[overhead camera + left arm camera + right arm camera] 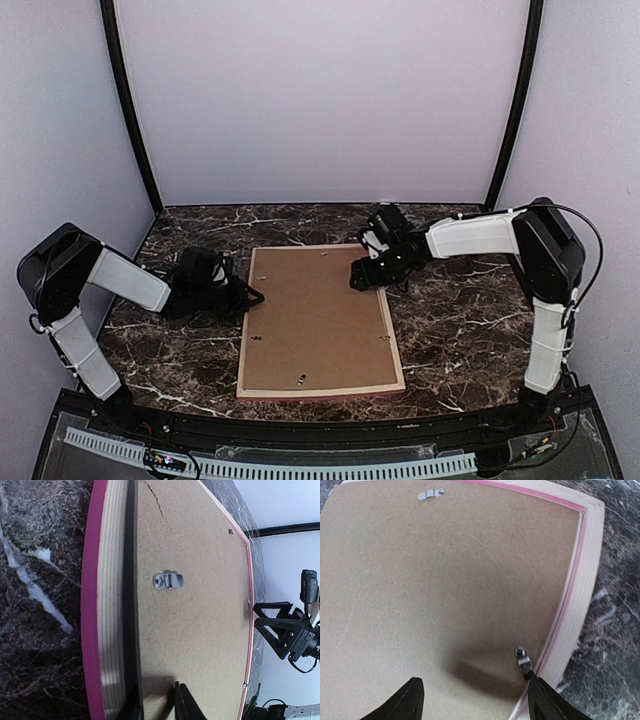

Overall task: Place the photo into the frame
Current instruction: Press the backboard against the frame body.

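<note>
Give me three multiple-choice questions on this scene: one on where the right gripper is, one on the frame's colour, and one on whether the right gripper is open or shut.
1. Where is the right gripper?
A. Over the frame's far right part
B. Over its near left corner
C. Off the table

2. What colour edges the frame's rails?
A. Green
B. Pink
C. Black

3. How do the right gripper's jaws stand?
A. Shut on a clip
B. Shut, empty
C. Open

Answers:
1. A: the top view shows it just inside the right rail, toward the far end.
2. B: both wrist views show a pink stripe.
3. C: its fingers stand wide apart above the backing board.
</note>
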Robot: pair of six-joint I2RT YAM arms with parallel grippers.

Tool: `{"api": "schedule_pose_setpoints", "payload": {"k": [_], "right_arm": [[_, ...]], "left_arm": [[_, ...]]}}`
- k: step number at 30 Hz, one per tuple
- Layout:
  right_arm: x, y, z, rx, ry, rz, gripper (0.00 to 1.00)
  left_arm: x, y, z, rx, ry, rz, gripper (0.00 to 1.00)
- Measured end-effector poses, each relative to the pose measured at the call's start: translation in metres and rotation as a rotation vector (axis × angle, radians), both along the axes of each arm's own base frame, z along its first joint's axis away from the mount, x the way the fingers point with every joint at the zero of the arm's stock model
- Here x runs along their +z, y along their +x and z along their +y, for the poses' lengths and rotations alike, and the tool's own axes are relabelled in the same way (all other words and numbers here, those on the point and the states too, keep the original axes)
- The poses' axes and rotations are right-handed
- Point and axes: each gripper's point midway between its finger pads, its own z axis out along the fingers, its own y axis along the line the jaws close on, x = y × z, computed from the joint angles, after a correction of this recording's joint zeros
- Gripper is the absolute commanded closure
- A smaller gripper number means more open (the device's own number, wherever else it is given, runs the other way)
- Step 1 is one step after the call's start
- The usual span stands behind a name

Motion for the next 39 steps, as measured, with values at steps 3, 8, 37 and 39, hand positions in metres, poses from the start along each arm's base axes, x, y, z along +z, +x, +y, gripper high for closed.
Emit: {"api": "schedule_pose_setpoints", "payload": {"k": [3,8,37,39], "right_arm": [[0.006,-0.015,-0.012,-0.011,-0.002,0.014,0.27],[0.015,-0.046,-0.028,-0.018,0.005,0.038,0.28],[-0.004,-0.147,-0.01,0.149,-0.024,0.16,0.3],[-0.007,-0.149,-0.008,0.156,-0.029,0.169,0.31]], "left_arm": [[0.0,0.0,0.0,-0.002,-0.001,0.001,0.79],[0.0,0.001,-0.001,-0.002,0.0,0.001,0.79],[0.0,0.003,-0.001,-0.006,0.008,-0.004,0.79],[0.001,0.003,-0.002,-0.007,0.011,-0.006,0.79]]}}
